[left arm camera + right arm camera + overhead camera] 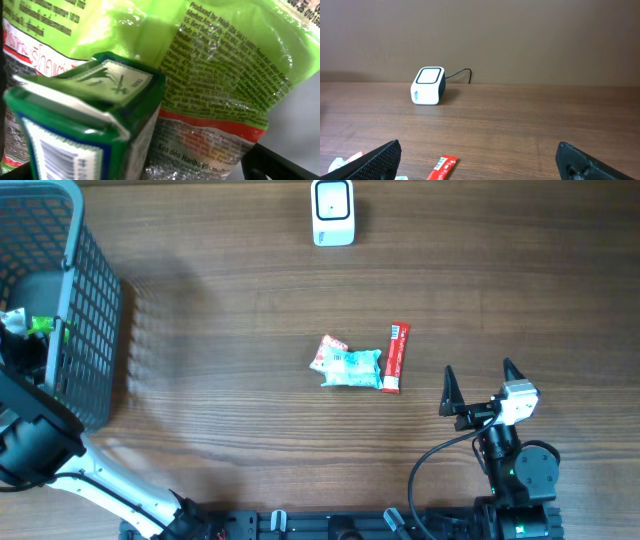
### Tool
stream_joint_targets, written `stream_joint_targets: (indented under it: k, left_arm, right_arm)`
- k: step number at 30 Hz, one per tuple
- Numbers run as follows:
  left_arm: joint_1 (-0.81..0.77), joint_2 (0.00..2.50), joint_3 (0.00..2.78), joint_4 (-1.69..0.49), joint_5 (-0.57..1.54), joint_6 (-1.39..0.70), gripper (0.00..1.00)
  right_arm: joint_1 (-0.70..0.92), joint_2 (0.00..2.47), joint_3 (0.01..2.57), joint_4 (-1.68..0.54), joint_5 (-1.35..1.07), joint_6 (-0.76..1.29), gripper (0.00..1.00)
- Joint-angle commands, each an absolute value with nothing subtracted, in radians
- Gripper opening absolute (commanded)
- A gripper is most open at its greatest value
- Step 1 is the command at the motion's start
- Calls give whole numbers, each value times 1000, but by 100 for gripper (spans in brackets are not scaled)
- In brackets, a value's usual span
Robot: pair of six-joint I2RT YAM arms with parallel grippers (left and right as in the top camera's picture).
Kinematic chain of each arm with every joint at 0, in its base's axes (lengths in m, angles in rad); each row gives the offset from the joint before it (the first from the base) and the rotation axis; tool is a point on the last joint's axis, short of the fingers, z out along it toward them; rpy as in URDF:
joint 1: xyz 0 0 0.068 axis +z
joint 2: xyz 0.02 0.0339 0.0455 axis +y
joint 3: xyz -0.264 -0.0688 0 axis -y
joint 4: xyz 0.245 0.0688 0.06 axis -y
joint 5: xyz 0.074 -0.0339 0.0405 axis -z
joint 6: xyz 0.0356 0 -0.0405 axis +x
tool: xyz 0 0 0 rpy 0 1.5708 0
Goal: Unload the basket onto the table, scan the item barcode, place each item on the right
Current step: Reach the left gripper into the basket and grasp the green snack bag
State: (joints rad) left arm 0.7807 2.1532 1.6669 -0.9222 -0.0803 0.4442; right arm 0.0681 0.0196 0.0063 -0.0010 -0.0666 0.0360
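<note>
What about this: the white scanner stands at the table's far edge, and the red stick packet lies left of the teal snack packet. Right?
No: the overhead view shows the red stick packet right of the teal snack packet. The white scanner does stand at the far edge.

Right arm [520, 470]: black joints, white block [519, 400] at wrist, thin black cable [432, 457] curving off it. Right pincer [478, 385]: two black pointed fingers [449, 392]. Left arm [40, 442]: black housing, white lower link [115, 487].

A brown wood-grain table [230, 430] fills the overhead view, matte and evenly lit. Behind its far edge — a plain taupe wall [545, 35].
</note>
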Motion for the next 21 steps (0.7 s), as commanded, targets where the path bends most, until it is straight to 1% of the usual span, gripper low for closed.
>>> stream_joint_targets:
  k: [1, 2, 4, 8, 10, 11, 13, 14, 15, 16, 17, 21]
  left_arm:
    - [790, 2212, 1612, -895, -91, 457, 84]
    - [790, 2212, 1612, -892, -90, 457, 78]
    - [790, 2212, 1612, -890, -82, 457, 61]
    - [790, 2212, 1612, -889, -51, 457, 50]
    - [790, 2212, 1612, -885, -34, 457, 39]
    - [790, 2212, 1612, -884, -26, 457, 36]
    - [790, 2212, 1612, -882, -3, 457, 36]
    - [790, 2212, 1612, -882, 6, 457, 33]
    - [790, 2212, 1612, -881, 16, 457, 24]
    - [790, 2212, 1612, -878, 27, 457, 11]
    - [789, 2211, 1612, -876, 31, 457, 4]
    - [783, 2203, 1638, -879, 30, 419, 4]
  right_arm:
    - [64, 24, 5, 2, -60, 27, 100]
    - [64, 24, 5, 2, -60, 27, 100]
    - [64, 24, 5, 2, -60, 27, 100]
    - [64, 24, 5, 2, -60, 27, 99]
    - [64, 24, 5, 2, -60, 27, 100]
    - [64, 24, 5, 2, -60, 26, 100]
    - [64, 24, 5, 2, -60, 27, 100]
    - [64, 24, 5, 2, -60, 27, 100]
    - [64, 24, 5, 2, -60, 27, 100]
    - [64, 24, 5, 2, -60, 27, 100]
    - [64, 24, 5, 2, -60, 27, 100]
    - [64, 24, 5, 2, -60, 27, 100]
